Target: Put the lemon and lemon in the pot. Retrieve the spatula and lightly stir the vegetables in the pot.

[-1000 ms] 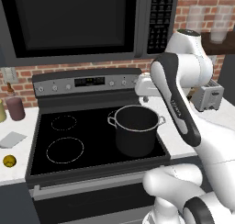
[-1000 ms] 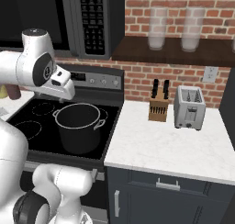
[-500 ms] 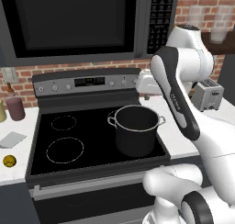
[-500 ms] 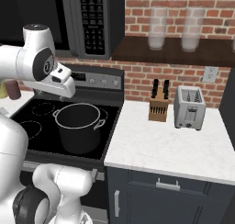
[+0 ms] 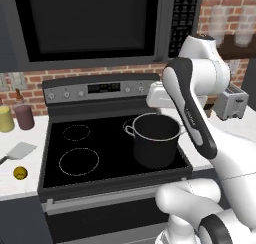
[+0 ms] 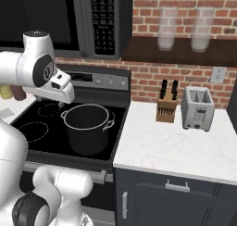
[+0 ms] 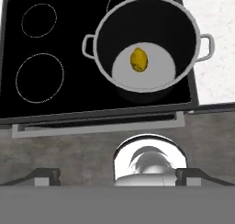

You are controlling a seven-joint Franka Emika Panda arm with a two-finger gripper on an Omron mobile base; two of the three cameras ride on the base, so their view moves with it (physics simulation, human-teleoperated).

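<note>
Hand view shows one lemon (image 7: 139,59) resting on the pot (image 7: 149,22) floor, gripper (image 7: 117,176) open and empty above, while the second lemon (image 5: 20,173) waits beside the spatula (image 5: 19,151) on the left counter (image 5: 15,185) for pickup.

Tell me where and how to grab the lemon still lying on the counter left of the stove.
Take the lemon across its middle, from straight above. It is small, roundish and lies free on the counter, with the spatula close behind it, so a side approach looks more crowded.
</note>
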